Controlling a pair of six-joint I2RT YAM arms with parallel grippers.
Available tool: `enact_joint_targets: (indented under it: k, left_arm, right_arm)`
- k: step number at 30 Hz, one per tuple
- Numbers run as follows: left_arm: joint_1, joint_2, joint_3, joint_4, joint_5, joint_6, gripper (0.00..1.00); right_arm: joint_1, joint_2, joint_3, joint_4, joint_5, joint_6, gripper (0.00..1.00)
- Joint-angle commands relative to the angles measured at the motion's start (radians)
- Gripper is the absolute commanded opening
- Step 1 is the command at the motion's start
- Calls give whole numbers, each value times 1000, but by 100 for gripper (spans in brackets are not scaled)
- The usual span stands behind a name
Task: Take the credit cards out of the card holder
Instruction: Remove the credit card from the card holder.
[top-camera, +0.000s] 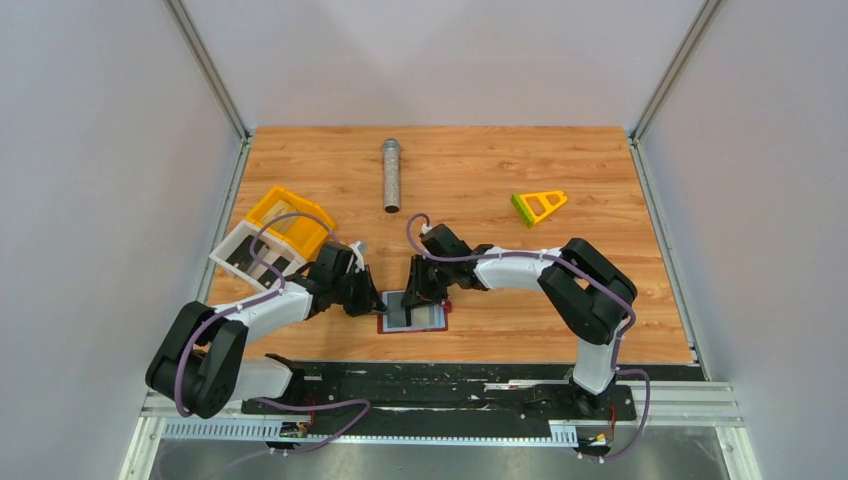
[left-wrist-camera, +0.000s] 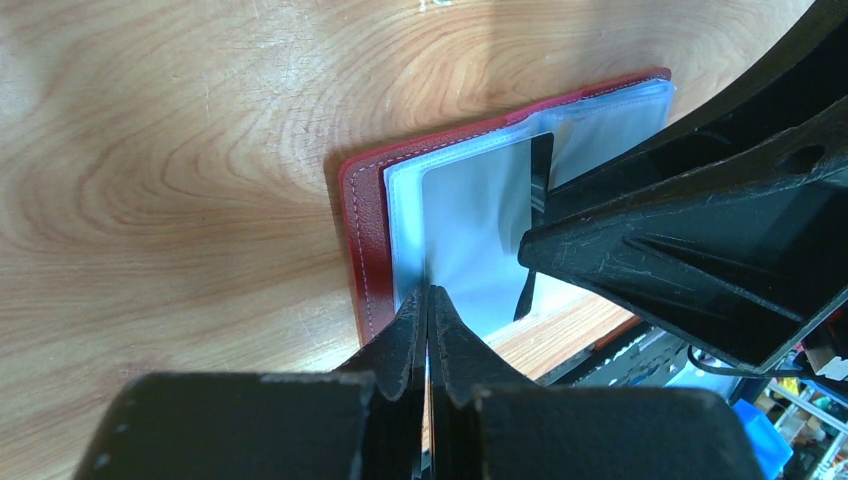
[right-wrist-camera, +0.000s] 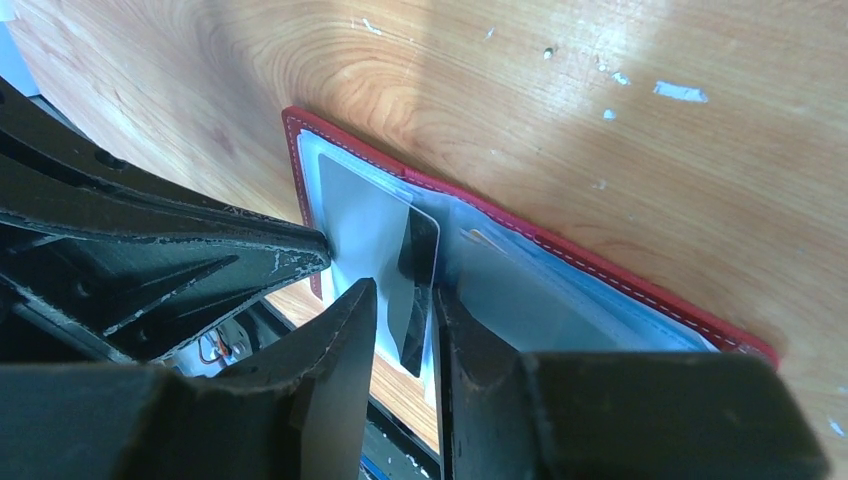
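Observation:
The dark-red card holder (top-camera: 384, 322) lies open on the wood near the front edge, its light blue-grey pockets facing up. My left gripper (top-camera: 374, 300) is at its left side. In the left wrist view it (left-wrist-camera: 428, 298) is shut on the edge of a blue-grey pocket leaf (left-wrist-camera: 470, 220). My right gripper (top-camera: 419, 291) is over the holder's middle. In the right wrist view it (right-wrist-camera: 405, 300) stands slightly open, with the edge of the dark grey-black card (right-wrist-camera: 416, 285) in the gap. That card's edge also shows in the left wrist view (left-wrist-camera: 541, 175). A tan-gold card (top-camera: 431, 317) shows in the right half.
Yellow and white trays (top-camera: 270, 235) stand at the left behind my left arm. A grey cylinder (top-camera: 391, 175) lies at the back middle. A yellow-green triangular piece (top-camera: 538, 205) lies at the back right. The black mounting strip (top-camera: 450, 385) runs just in front of the holder.

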Motion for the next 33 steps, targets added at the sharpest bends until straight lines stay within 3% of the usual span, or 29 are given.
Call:
enact_joint_targets:
  k: [1,5,11,33]
  left_arm:
    - [3,20,-15,6,-27,21,2]
    - [2,24,-14,8,-25,21,2]
    - [2,30,-7,-6,-31,19,3]
    - [3,66,24,-37,-43,26,4]
  right_arm:
    - [4,17,11,25,12,-37,27]
    - [4,6,0,45,16,-42,21]
    - [4,-5,-22,86,-5,-46,0]
    - [-48,-115,-118,99,-36,-91,0]
